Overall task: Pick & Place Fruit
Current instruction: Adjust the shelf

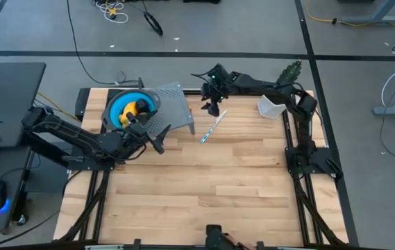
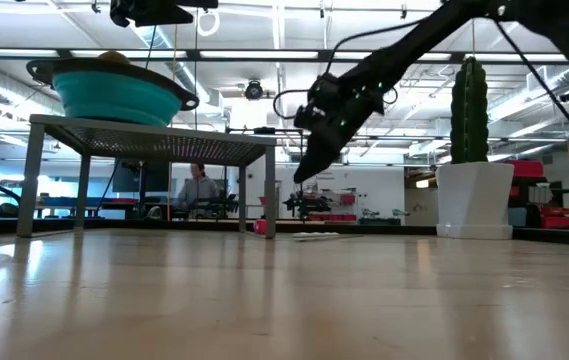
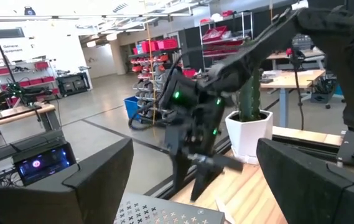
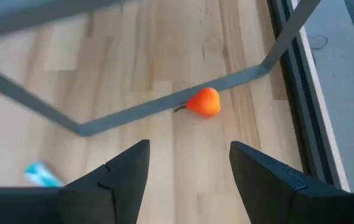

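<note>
You have one small orange fruit (image 4: 204, 102) lying on the bare wood of the tabletop, close to the far edge and just beside a grey leg of the raised mesh stand (image 4: 164, 102). It is rounded, glossy and slightly pear-shaped, with a short dark stem pointing toward that leg; it looks to touch the leg or sit right against it. From table height you see it as a small reddish spot (image 2: 260, 226) at the foot of the stand's leg. A yellow-orange fruit (image 1: 141, 107) sits inside the blue bowl (image 1: 116, 105) on top of the stand, near the tabletop's far left corner, the top of a brown item just showing above the bowl's rim (image 2: 114, 56).
</note>
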Controlling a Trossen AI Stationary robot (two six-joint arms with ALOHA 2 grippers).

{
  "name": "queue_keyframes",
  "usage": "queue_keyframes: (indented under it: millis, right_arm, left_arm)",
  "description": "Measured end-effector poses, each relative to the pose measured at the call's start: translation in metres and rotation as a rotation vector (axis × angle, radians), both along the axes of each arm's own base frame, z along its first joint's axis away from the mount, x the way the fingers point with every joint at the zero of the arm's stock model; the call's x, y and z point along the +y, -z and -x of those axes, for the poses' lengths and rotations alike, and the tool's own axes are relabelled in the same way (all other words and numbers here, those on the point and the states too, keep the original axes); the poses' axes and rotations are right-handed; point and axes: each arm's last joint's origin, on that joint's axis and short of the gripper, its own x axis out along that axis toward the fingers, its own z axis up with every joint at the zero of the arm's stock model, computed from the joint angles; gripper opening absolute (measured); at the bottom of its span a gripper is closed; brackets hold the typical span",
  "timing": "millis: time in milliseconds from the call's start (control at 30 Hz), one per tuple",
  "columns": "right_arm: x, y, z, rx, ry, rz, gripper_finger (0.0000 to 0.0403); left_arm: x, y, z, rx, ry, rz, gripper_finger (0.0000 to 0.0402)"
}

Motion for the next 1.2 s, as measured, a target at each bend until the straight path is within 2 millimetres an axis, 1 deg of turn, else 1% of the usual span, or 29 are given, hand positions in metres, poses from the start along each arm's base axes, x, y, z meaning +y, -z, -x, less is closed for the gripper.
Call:
queue_keyframes:
  millis: [67,133,200,300,400,533,733,867,967,1067,1200]
  right_arm:
    - [0.005,-0.012,0.004,-0.008,0.002,-0.003,0.0230]
    - [0.007,-0.019,0.007,0.005,0.013,-0.007,0.0230]
    - [0.010,-0.017,0.010,0.046,0.045,-0.044,0.0230]
    - [0.012,-0.009,0.015,0.054,0.012,-0.130,0.0230]
    - [0.017,0.000,0.017,0.060,-0.014,-0.176,0.0230]
    - [0.022,0.008,0.017,0.075,-0.040,-0.163,0.0230]
    - [0.029,0.006,0.013,0.063,-0.081,-0.128,0.0230]
    - [0.038,-0.008,0.012,0.053,-0.087,-0.063,0.0230]
    - [0.045,-0.023,0.014,0.026,-0.102,-0.033,0.0230]
    - [0.050,-0.039,0.019,-0.005,-0.112,-0.007,0.0230]
    - [0.054,-0.051,0.024,-0.027,-0.126,-0.017,0.0230]
  left_arm:
    - [0.000,0.000,0.000,0.004,-0.001,0.000,0.0350]
    - [0.001,0.000,0.000,-0.004,-0.002,0.007,0.0350]
    - [0.003,0.001,-0.001,-0.022,0.011,0.027,0.0350]
    - [0.005,0.005,-0.005,-0.037,0.067,0.060,0.0350]
    - [0.008,0.008,-0.007,-0.041,0.100,0.088,0.0350]
    - [0.010,0.009,-0.007,-0.026,0.085,0.088,0.0350]
    - [0.009,0.003,-0.011,0.028,0.098,0.120,0.0350]
    - [0.006,0.004,-0.020,0.135,0.129,0.163,0.0350]
    - [0.002,0.000,-0.028,0.178,0.203,0.222,0.0350]
    - [-0.003,0.006,-0.040,0.274,0.239,0.245,0.0350]
    - [-0.008,0.011,-0.055,0.401,0.262,0.283,0.0350]
